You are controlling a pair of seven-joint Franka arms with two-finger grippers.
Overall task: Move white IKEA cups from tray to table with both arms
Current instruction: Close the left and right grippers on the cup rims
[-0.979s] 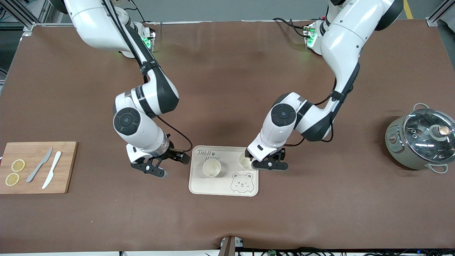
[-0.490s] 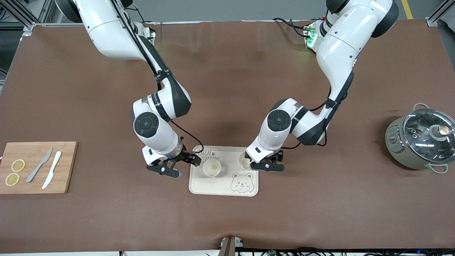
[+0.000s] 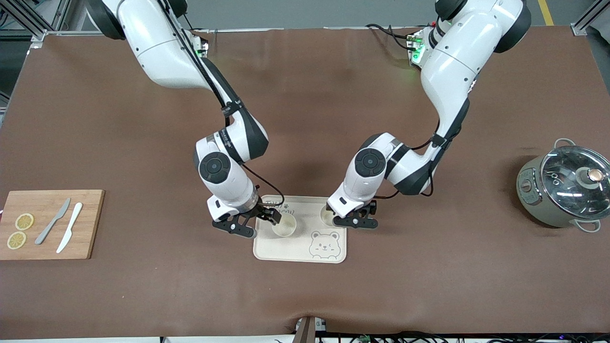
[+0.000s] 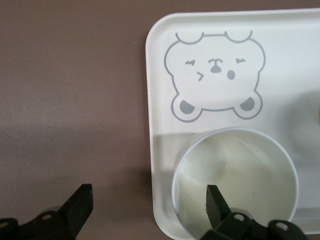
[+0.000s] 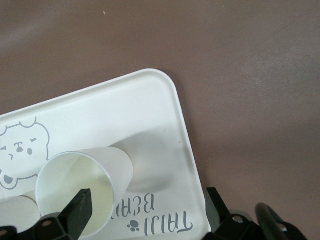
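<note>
Two white IKEA cups stand upright on the cream bear tray. One cup is toward the right arm's end, the other toward the left arm's end. My right gripper is open at the first cup: one finger is over its mouth, the other past the tray's edge. My left gripper is open at the other cup: one finger is inside its rim, the other over the bare table.
A wooden cutting board with two lemon slices, a grey knife and a white knife lies at the right arm's end. A grey pot with a glass lid stands at the left arm's end.
My right gripper has moved from beside the tray onto the cup at its end. My left gripper has shifted slightly at its cup. Both cups stay put.
</note>
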